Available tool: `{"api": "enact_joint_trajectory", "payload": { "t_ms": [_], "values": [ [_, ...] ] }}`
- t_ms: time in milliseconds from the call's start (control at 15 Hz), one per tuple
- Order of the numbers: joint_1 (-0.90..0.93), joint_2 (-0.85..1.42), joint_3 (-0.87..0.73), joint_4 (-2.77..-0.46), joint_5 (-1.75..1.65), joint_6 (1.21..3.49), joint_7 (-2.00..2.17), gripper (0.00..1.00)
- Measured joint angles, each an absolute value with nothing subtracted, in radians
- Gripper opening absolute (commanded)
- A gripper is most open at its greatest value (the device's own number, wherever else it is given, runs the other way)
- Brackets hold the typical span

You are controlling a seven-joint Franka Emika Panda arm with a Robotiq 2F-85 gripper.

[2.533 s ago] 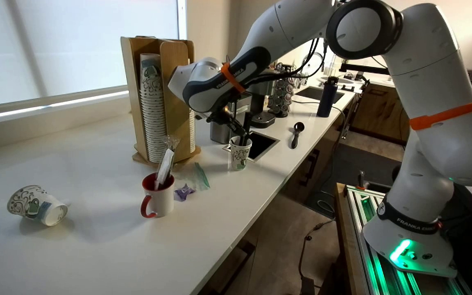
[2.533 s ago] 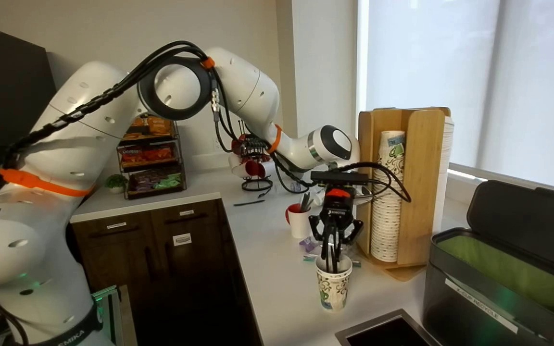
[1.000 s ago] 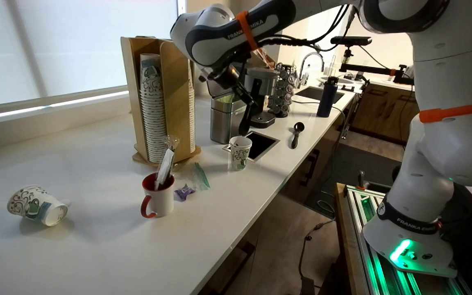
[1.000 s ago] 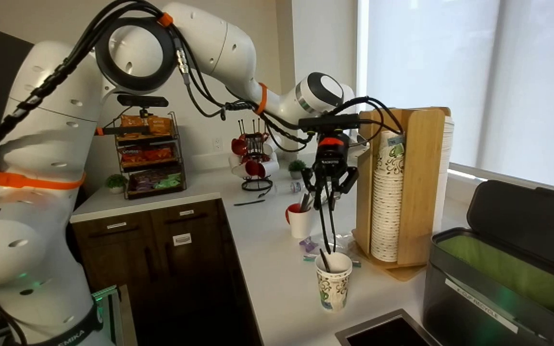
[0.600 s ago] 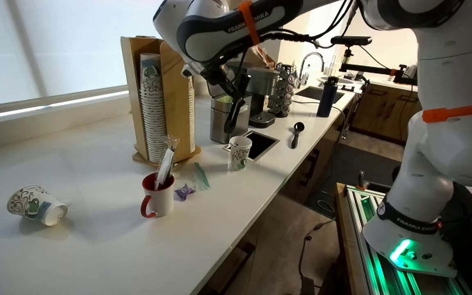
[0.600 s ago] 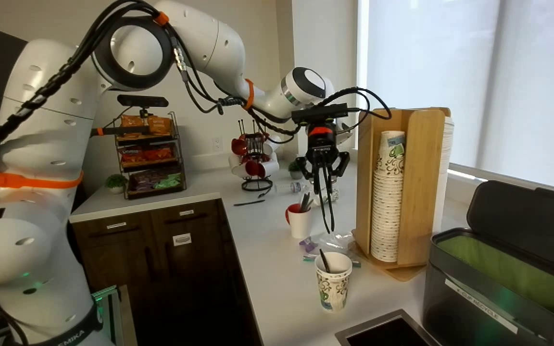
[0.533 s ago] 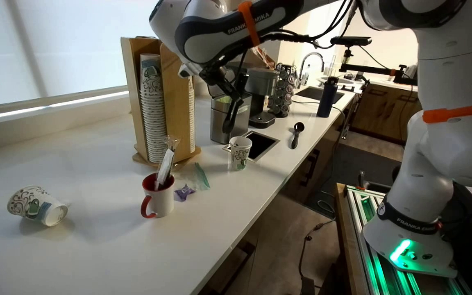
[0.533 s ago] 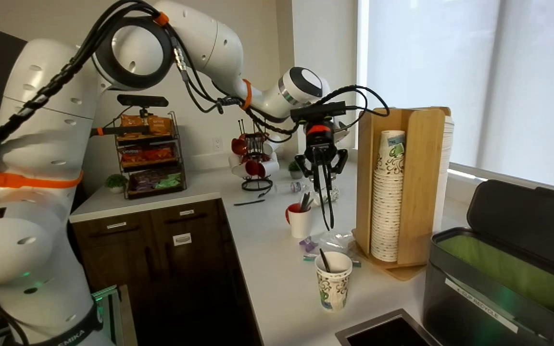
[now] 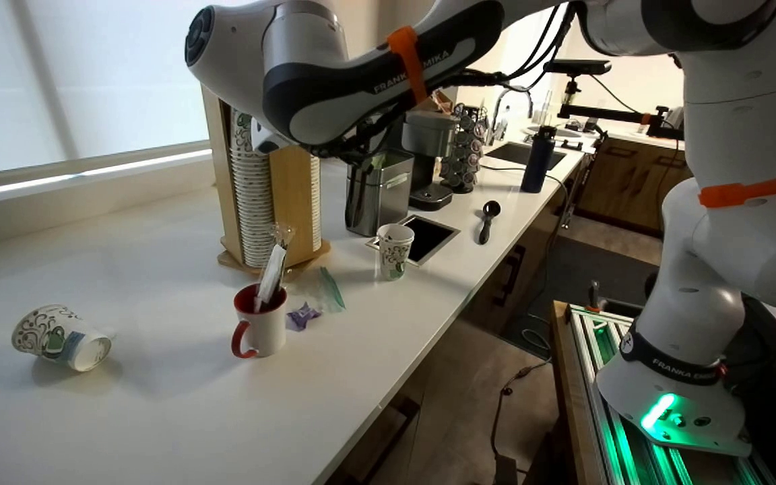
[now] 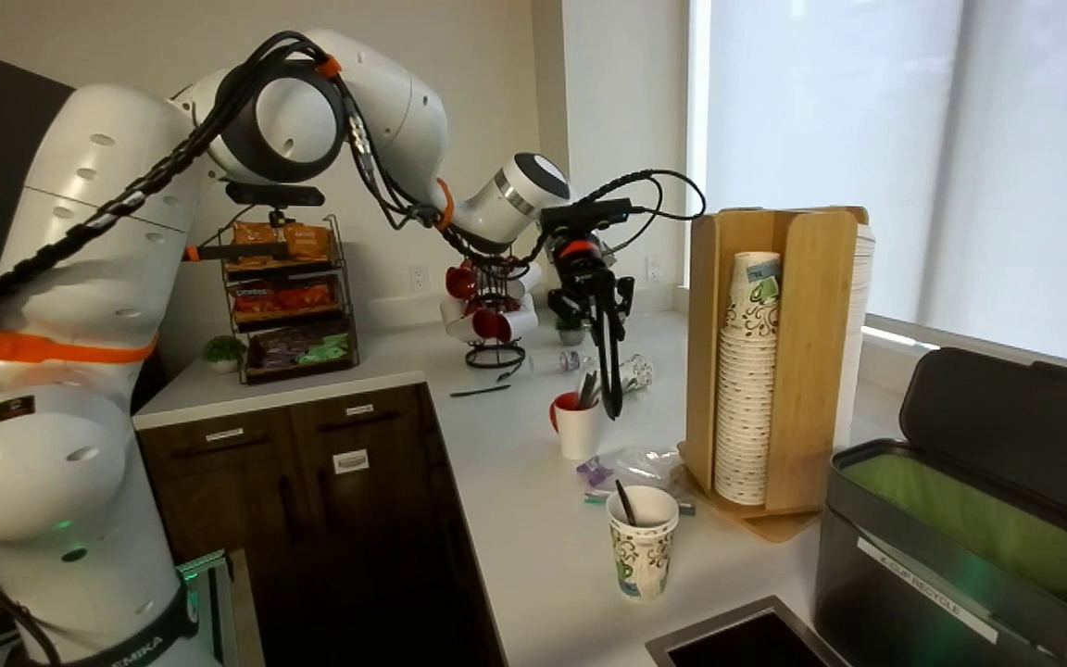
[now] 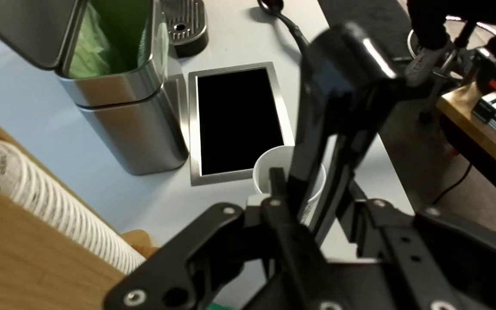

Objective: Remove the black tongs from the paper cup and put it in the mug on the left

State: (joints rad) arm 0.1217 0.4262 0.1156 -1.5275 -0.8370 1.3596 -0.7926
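Note:
My gripper (image 10: pixel 594 310) is shut on the black tongs (image 10: pixel 611 371), which hang tips down in the air. In the wrist view the gripper (image 11: pixel 317 193) grips the tongs (image 11: pixel 342 82) between its fingers. The patterned white paper cup (image 10: pixel 642 560) stands upright below them, nearer the metal frame; a dark handle leans in it. The cup also shows in an exterior view (image 9: pixel 395 259) and in the wrist view (image 11: pixel 267 165). The mug (image 9: pixel 270 337), white with red handle and red inside, holds wrapped utensils; it also shows here (image 10: pixel 577 434), beyond the tongs.
A wooden cup dispenser (image 10: pixel 811 371) stands beside the tongs. A metal bin (image 9: pixel 381 195) with raised lid (image 10: pixel 1015 435) is near the cup. A clear bag (image 9: pixel 327 289) and purple wrapper (image 9: pixel 303 315) lie by the mug. A patterned cup (image 9: pixel 58 340) lies on its side.
The tongs have come up out of the paper cup in the gripper. Over the last half second the gripper has moved farther from the cup, toward the mug's side, and turned.

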Motion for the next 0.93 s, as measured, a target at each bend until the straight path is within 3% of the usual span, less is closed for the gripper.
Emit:
{"api": "enact_joint_trajectory", "payload": {
  "t_ms": [67,333,400,933],
  "values": [
    [0.128,0.426,0.124,-1.530,-0.858,1.365,-0.826,0.31],
    [0.114,0.417,0.127,-1.554,-0.880,1.408,-0.899,0.31],
    [0.112,0.415,0.127,-1.556,-0.881,1.408,-0.903,0.08],
    [0.145,0.428,0.152,-1.553,-0.882,1.410,-0.907,0.08]
  ]
}}
